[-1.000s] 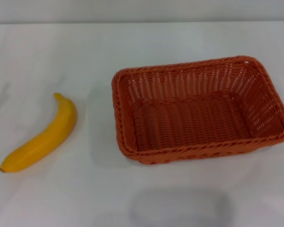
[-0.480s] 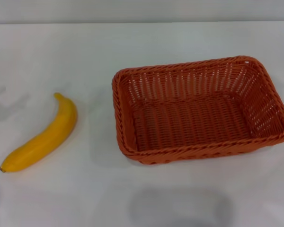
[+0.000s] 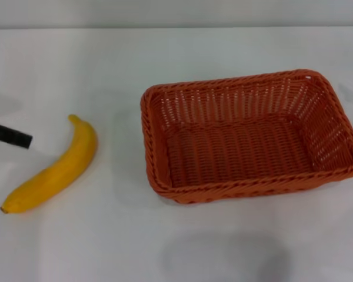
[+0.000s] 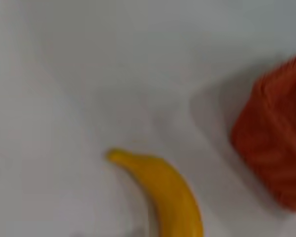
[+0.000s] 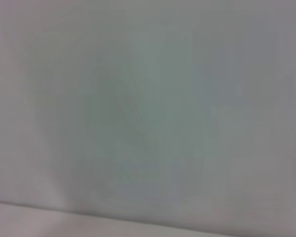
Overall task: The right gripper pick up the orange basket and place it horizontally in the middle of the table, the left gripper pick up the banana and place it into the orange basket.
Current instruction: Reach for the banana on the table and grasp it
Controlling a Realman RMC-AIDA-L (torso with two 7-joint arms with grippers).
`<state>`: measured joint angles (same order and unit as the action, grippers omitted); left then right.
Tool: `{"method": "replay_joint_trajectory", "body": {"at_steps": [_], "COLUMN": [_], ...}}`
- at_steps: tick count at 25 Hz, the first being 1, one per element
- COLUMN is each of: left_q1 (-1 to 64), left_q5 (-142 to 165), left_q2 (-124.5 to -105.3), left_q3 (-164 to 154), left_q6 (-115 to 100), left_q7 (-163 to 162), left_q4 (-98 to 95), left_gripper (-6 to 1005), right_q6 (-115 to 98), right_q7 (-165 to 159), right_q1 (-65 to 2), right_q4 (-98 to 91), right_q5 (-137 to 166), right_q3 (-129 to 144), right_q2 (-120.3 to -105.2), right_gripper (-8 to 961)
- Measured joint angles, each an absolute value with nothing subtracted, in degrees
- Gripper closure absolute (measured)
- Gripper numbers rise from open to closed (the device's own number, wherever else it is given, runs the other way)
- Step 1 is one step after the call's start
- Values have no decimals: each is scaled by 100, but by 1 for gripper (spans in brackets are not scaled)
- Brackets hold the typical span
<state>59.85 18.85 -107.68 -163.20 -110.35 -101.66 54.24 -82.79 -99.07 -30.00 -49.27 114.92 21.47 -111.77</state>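
- Head view first, and the table [image 3: 106,53] takes the eye straight away: plain white, running edge to edge and carrying everything else.
- Next biggest, the orange basket [image 3: 247,185] sits right of centre on the table, long side running across the view, open side up and nothing inside it. The left wrist view catches one of its corners [image 4: 276,143] as a blurred orange-red mass.
- On to the banana [image 3: 53,173], lying flat on the table well to the left of the basket and apart from it, stem pointing away from the robot, dark tip toward it. It lies on a diagonal, curving gently. From the left wrist view the banana [image 4: 170,197] shows stem and upper body only, with bare tabletop around it.
- Smallest of all, the left gripper [image 3: 10,135]: one black bar poking in at the left edge of the head view, just beside the banana's upper half, not touching it. Open or closed? Cannot tell from that single finger.
- Right wrist view gives only a pale blur, and the right gripper is out of sight everywhere.
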Motion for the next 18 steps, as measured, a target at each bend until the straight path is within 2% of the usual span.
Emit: {"method": "replay_joint_trajectory", "body": {"at_steps": [4, 7, 8, 13, 18], "left_q1": [6602, 6975, 6975, 7113, 7111], "left_q5": [2977, 3625, 3625, 4152, 4263], "left_q2": [-11110, -11500, -11500, -11804, -11839], "left_q3": [-16322, -16322, -16322, -16321, -16313], "left_q6": [-10689, -10105, -10105, -9347, -8952], "left_q7": [-10260, -10453, -10453, -10832, -11094], "left_q4": [5415, 5219, 5219, 4678, 4250], "left_gripper": [207, 208, 208, 211, 213], "right_q6": [-8263, -8279, -8286, -8280, -8258], "right_q7": [-9796, -9758, -9757, -9731, -9644], "right_q1": [-2887, -2814, -2797, -2785, -2772], "right_q4": [-4905, -4896, -4897, -4897, -4890], "right_q5": [11257, 11158, 11151, 11148, 11144], "right_q3": [2145, 2142, 2139, 2141, 2137], "right_q2": [-11193, -11201, -11202, -11210, -11217], "right_gripper": [193, 193, 193, 193, 193]}}
